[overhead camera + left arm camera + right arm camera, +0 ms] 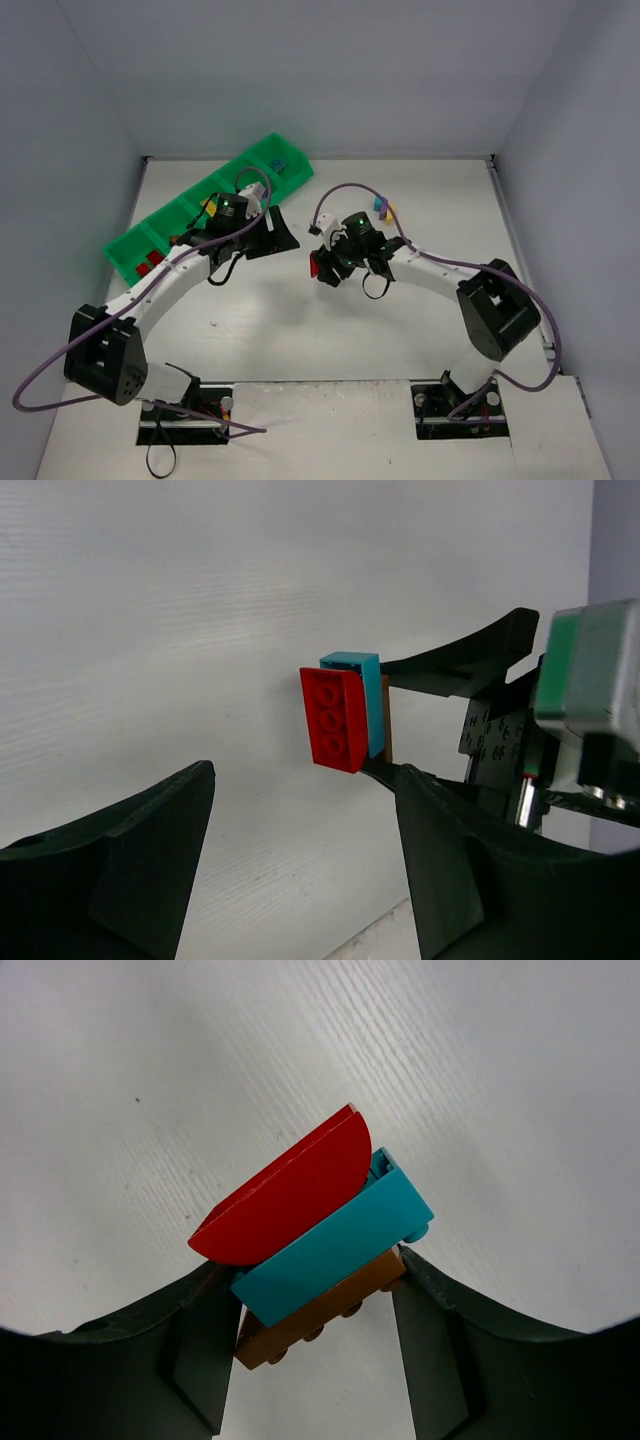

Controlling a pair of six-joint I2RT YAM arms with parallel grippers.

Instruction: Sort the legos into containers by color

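Observation:
My right gripper [322,268] is shut on a stack of three legos, red [285,1190] on teal [335,1235] on brown-orange [320,1310], held above the white table near its middle. My left gripper [283,232] is open and empty, just left of the right one. In the left wrist view the same stack [342,717] hangs ahead between the open fingers [130,850], clamped by the right gripper's black fingers. The green tray [128,243] lies at the far left, behind the left arm, with red [150,265], yellow [210,207] and blue [280,163] bricks in separate compartments.
A few loose bricks, teal, purple and yellow [383,210], lie on the table behind the right gripper. Grey walls close the table on three sides. Purple cables loop over both arms.

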